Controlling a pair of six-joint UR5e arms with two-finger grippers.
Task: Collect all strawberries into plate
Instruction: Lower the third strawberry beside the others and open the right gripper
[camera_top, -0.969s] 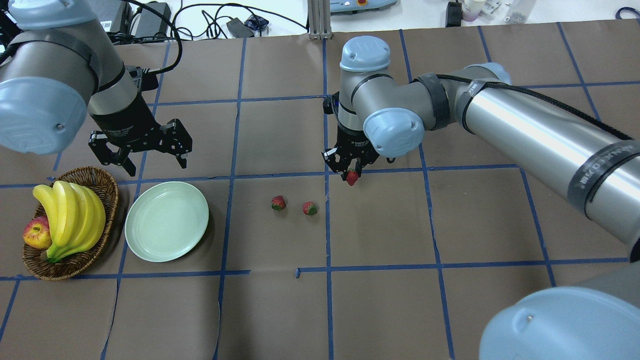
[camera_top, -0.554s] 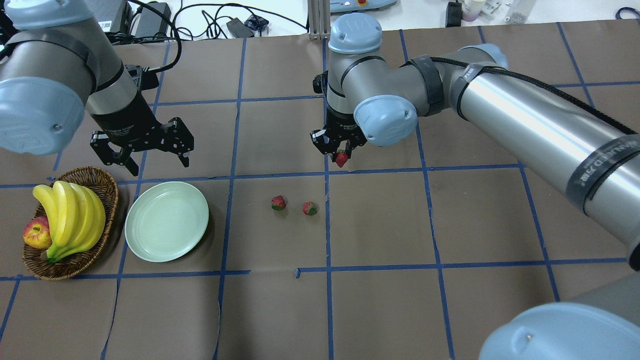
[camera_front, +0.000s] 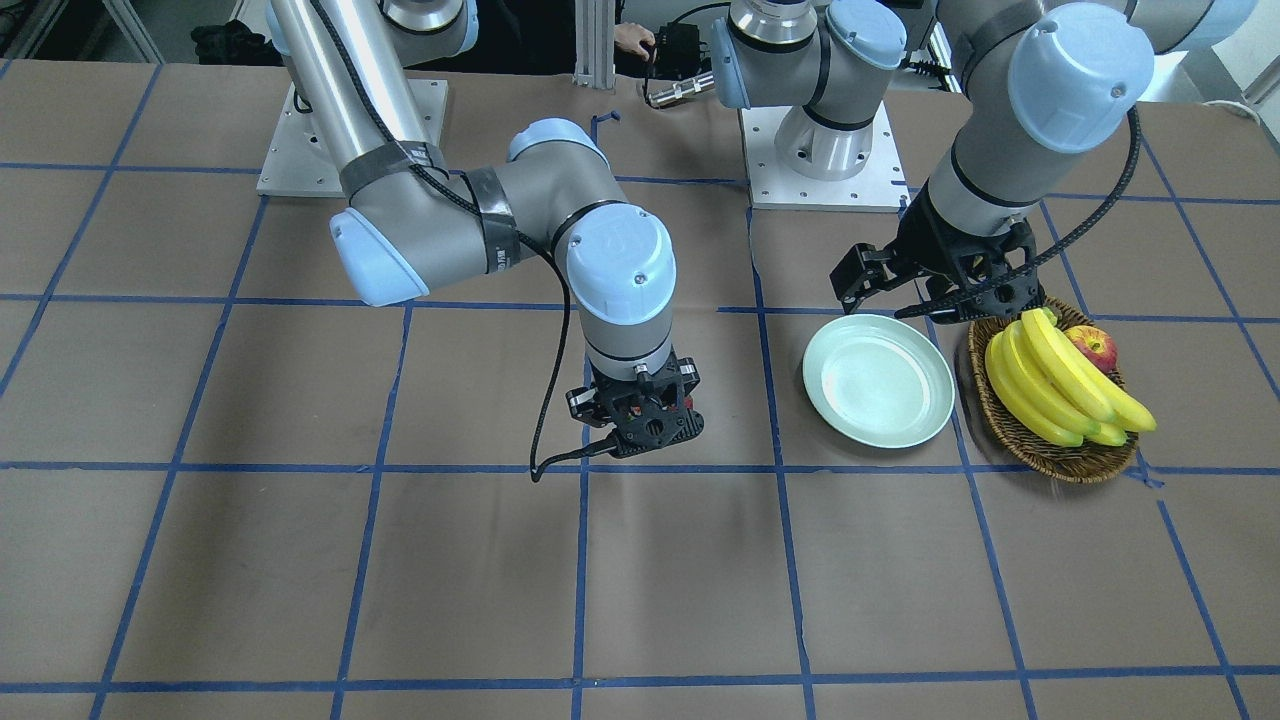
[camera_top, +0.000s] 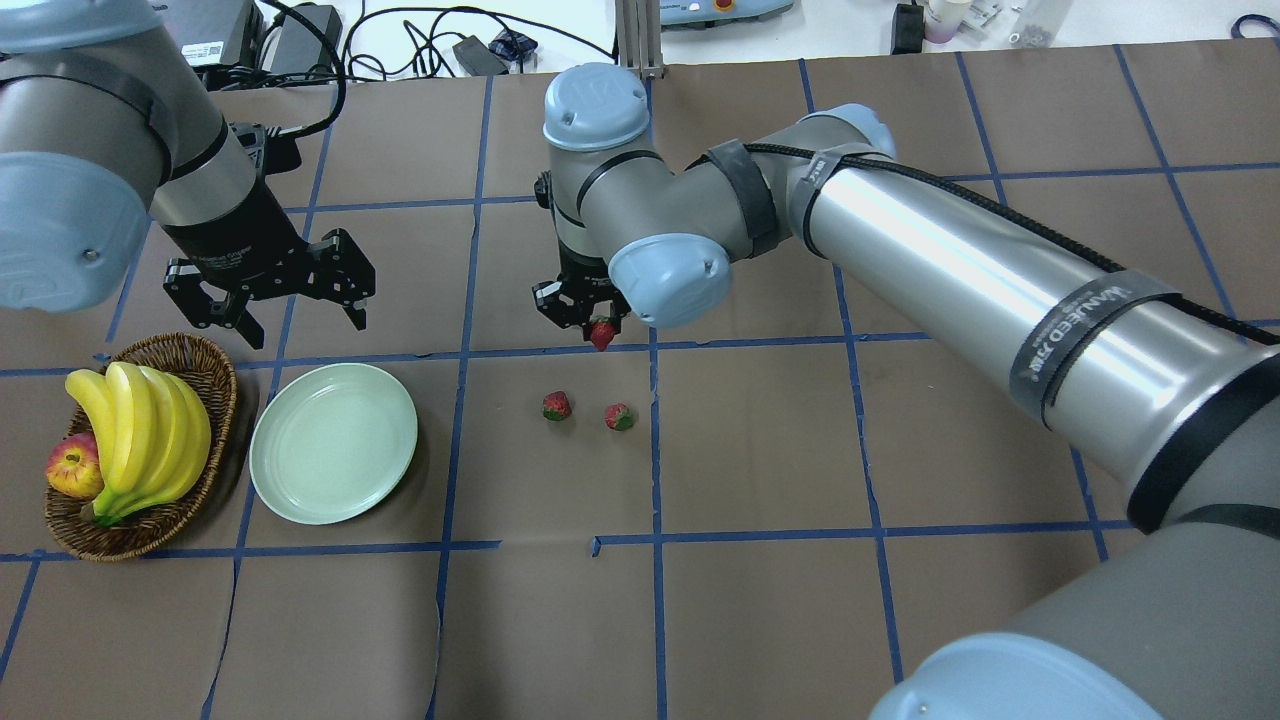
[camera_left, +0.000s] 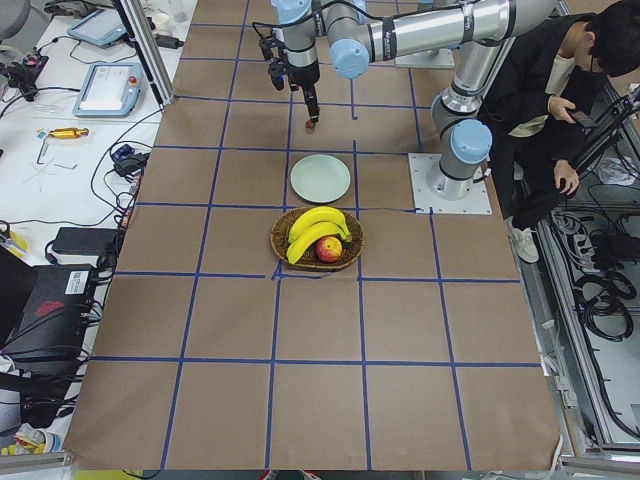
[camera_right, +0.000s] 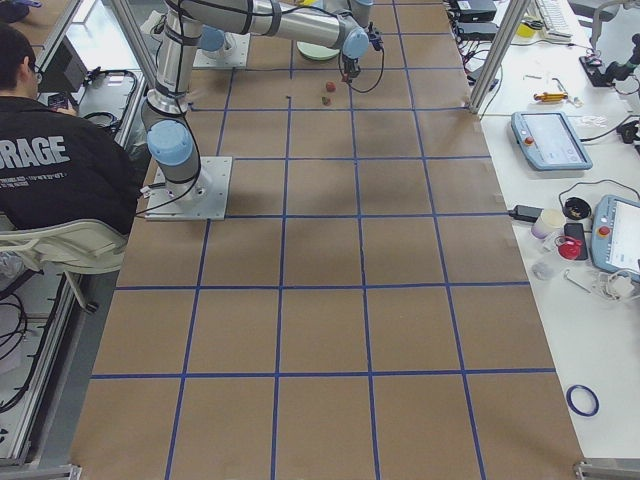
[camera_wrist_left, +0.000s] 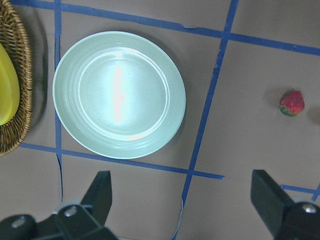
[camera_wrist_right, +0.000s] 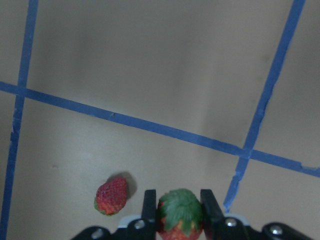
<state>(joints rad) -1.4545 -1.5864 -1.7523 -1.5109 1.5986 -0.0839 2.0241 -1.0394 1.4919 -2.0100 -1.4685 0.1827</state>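
My right gripper (camera_top: 598, 332) is shut on one strawberry (camera_top: 602, 335) and holds it above the table; the wrist view shows its green top between the fingers (camera_wrist_right: 149, 205). Two more strawberries (camera_top: 557, 405) (camera_top: 619, 416) lie on the brown table just in front of it; one shows in the right wrist view (camera_wrist_right: 111, 195) and one in the left wrist view (camera_wrist_left: 292, 103). The pale green plate (camera_top: 333, 442) lies empty to the left. My left gripper (camera_top: 303, 328) is open and empty, hovering beyond the plate (camera_wrist_left: 119, 95). In the front view my right wrist (camera_front: 645, 420) hides the lying strawberries.
A wicker basket (camera_top: 218, 372) with bananas (camera_top: 140, 435) and an apple (camera_top: 72, 467) stands left of the plate, close to it. Blue tape lines grid the table. Cables and devices lie past the far edge. A person (camera_left: 560, 90) sits beside the robot's base.
My right gripper has carried the strawberry to the left, past the two lying strawberries' far side. My left gripper has hardly moved and stays open.
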